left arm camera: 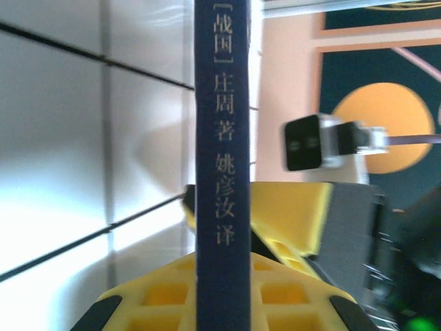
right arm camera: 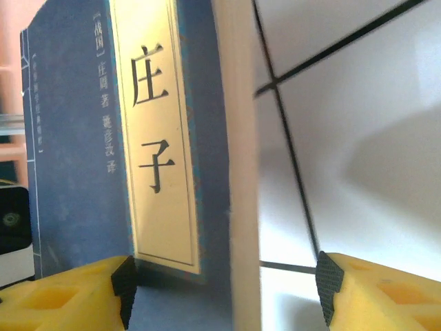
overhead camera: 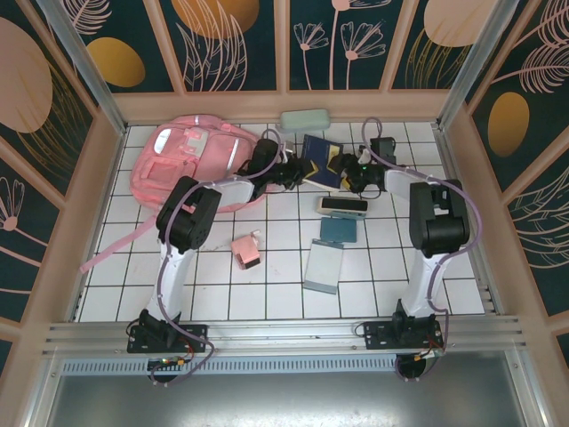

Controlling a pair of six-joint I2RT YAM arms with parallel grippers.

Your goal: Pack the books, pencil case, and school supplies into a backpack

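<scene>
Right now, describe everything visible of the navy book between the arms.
The navy book is thin, with a matte dark-blue cover, a cream label strip of large black characters, pale lettering down the spine and cream page edges. It is tilted up off flat, beside the backpack. The left fingers grip its spine from both sides; the right fingers stand open around its opposite edge.

The pink backpack (overhead camera: 191,160) lies flat. Just right of it a navy book (overhead camera: 318,160) lies tilted, front cover up. Farther right lie a black-and-cream box (overhead camera: 342,206), teal pad (overhead camera: 339,230) and grey-blue box (overhead camera: 324,266).
</scene>
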